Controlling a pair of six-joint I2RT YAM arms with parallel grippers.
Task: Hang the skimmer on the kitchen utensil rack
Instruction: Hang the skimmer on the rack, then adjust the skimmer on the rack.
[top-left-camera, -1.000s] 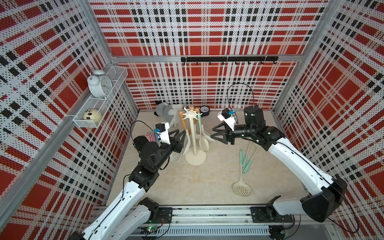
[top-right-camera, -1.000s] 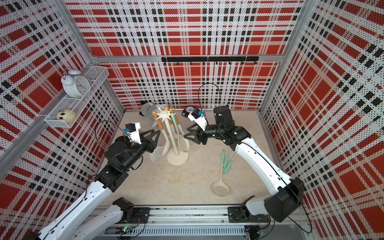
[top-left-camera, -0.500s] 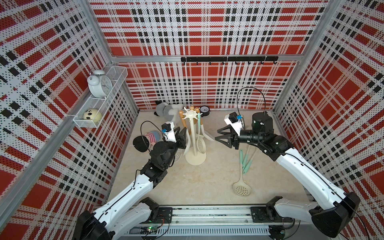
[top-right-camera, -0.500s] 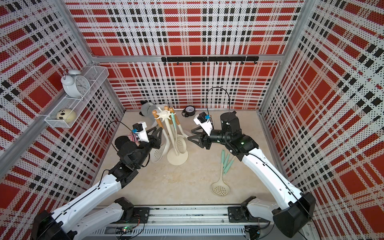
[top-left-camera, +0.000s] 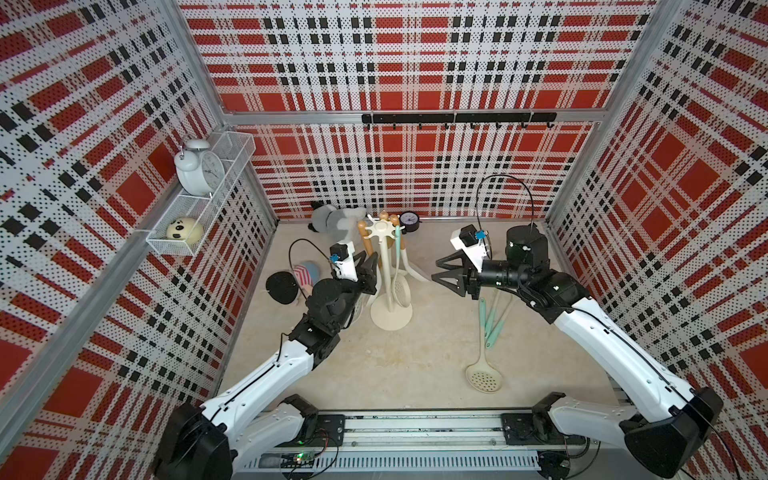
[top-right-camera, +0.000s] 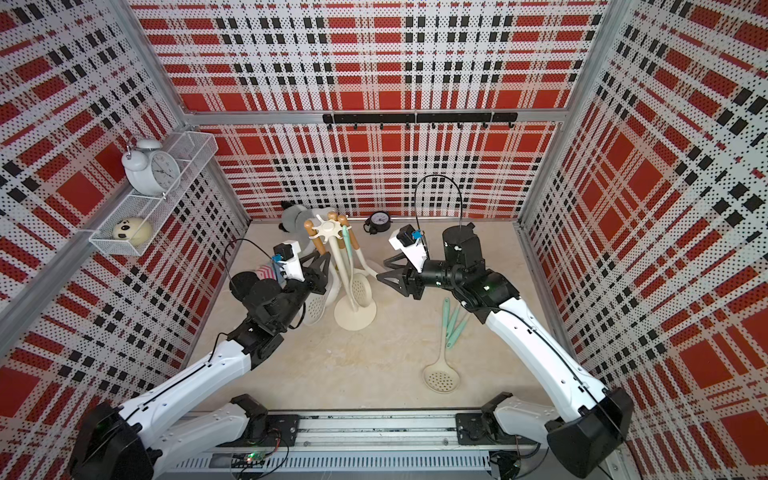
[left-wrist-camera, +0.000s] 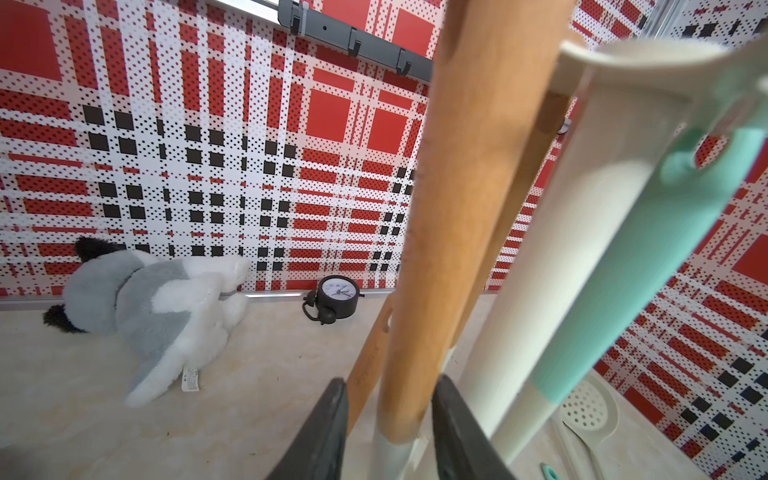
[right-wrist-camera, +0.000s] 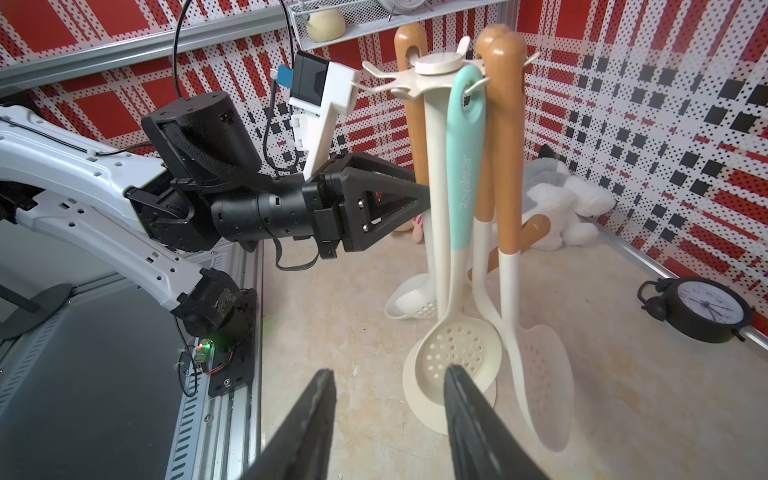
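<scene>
The cream kitchen utensil rack (top-left-camera: 390, 320) (top-right-camera: 355, 318) stands mid-table with several utensils on its crown (right-wrist-camera: 436, 64). A teal-handled skimmer (right-wrist-camera: 463, 166) (top-left-camera: 401, 286) hangs from a prong. My left gripper (left-wrist-camera: 388, 386) (top-left-camera: 372, 266) is open around the wooden handle (left-wrist-camera: 457, 208) of another hung skimmer; one finger lies against it and a gap shows at the other. My right gripper (right-wrist-camera: 388, 372) (top-left-camera: 435, 270) hovers open and empty just right of the rack. A further skimmer (top-left-camera: 484, 380) (top-right-camera: 441, 379) lies flat on the table under my right arm.
Teal utensils (top-left-camera: 496, 322) lie beside the flat skimmer. A plush toy (top-left-camera: 332, 218) and a black clock (top-left-camera: 409, 222) sit by the back wall. A black disc (top-left-camera: 282, 286) and a striped item (top-left-camera: 305, 272) lie left. The black hook rail (top-left-camera: 457, 118) is high on the back wall.
My left gripper has narrowed around the wooden handle. My right arm has drawn back a little to the right, still open.
</scene>
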